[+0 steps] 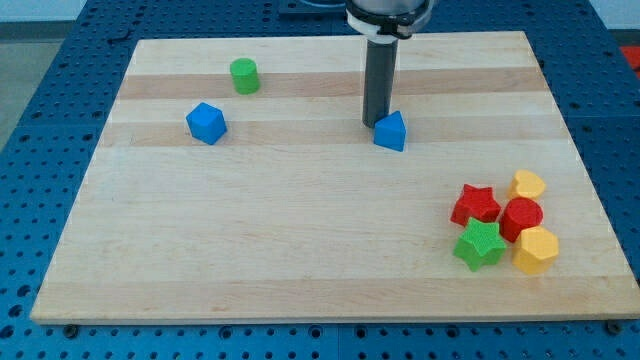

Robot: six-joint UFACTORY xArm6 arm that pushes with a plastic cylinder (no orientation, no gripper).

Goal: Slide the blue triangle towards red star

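Observation:
The blue triangle (391, 131) lies on the wooden board a little above the view's centre, right of the middle. My tip (373, 124) rests on the board at the triangle's upper left edge, touching or nearly touching it. The red star (476, 205) lies toward the view's lower right, in a cluster of blocks, well down and right of the triangle.
Around the red star sit a red cylinder (521, 218), a green star (480, 245), and two yellow blocks (527, 184) (536, 250). A blue cube (206, 123) and a green cylinder (244, 75) lie at the upper left. The board's edge (330, 318) runs along the bottom.

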